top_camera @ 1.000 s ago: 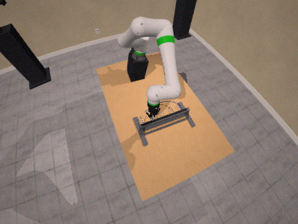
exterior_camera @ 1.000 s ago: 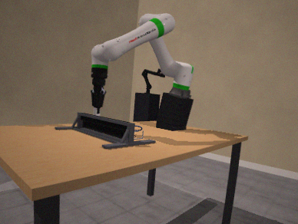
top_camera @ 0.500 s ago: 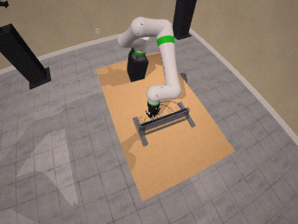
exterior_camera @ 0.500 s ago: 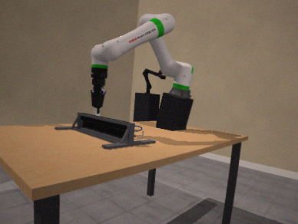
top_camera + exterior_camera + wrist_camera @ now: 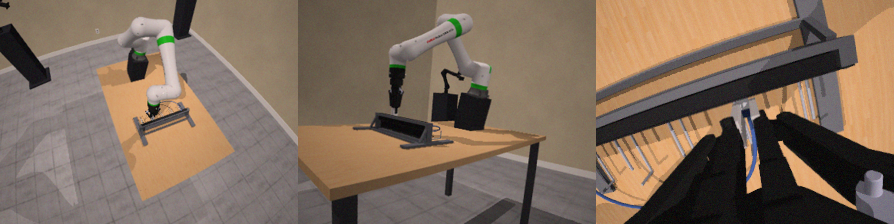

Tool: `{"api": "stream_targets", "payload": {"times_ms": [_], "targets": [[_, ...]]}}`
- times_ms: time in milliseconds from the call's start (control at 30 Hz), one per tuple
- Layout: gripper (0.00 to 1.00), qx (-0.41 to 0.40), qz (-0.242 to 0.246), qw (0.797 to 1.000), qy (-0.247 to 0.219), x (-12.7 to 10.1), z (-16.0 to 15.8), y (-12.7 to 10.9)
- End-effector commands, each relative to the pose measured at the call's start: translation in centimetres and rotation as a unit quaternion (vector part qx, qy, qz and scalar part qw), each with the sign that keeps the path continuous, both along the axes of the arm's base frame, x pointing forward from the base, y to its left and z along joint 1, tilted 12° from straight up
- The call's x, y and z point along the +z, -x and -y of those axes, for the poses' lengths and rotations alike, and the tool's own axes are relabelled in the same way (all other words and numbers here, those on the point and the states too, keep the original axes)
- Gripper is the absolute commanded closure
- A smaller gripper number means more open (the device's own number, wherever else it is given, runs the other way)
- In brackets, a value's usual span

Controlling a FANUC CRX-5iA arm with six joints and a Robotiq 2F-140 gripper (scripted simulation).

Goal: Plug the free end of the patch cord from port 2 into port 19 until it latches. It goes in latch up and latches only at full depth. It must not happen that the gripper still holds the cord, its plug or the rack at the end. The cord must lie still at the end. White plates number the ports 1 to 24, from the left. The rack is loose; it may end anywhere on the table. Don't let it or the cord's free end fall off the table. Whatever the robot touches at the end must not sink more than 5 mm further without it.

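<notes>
Cord plug point(image 5: 744, 111) is pinched in the closed gripper point(image 5: 748, 127), just above the dark rack point(image 5: 816, 64) on the table point(image 5: 367, 161).

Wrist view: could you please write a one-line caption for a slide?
Closed gripper holds the patch cord's plug against the rack.

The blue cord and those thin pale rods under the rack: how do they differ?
The blue cord runs up between the jaws, its pale plug pinched at the rack; the pale rods stick out untouched. The blue cord curves; the pale rods run straight. Both are thin and start from the rack.
</notes>
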State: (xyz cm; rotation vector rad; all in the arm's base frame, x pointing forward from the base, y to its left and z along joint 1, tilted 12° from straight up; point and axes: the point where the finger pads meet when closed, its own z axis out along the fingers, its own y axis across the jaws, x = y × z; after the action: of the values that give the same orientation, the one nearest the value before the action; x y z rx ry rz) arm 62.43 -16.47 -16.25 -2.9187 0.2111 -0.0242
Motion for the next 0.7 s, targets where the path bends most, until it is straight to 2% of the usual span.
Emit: {"api": "stream_targets", "payload": {"times_ms": [0,667], "targets": [[1.0,0.0,0.001,1.0,0.0,0.03,0.03,-0.05],[1.0,0.0,0.002,1.0,0.001,0.04,0.05,-0.23]]}}
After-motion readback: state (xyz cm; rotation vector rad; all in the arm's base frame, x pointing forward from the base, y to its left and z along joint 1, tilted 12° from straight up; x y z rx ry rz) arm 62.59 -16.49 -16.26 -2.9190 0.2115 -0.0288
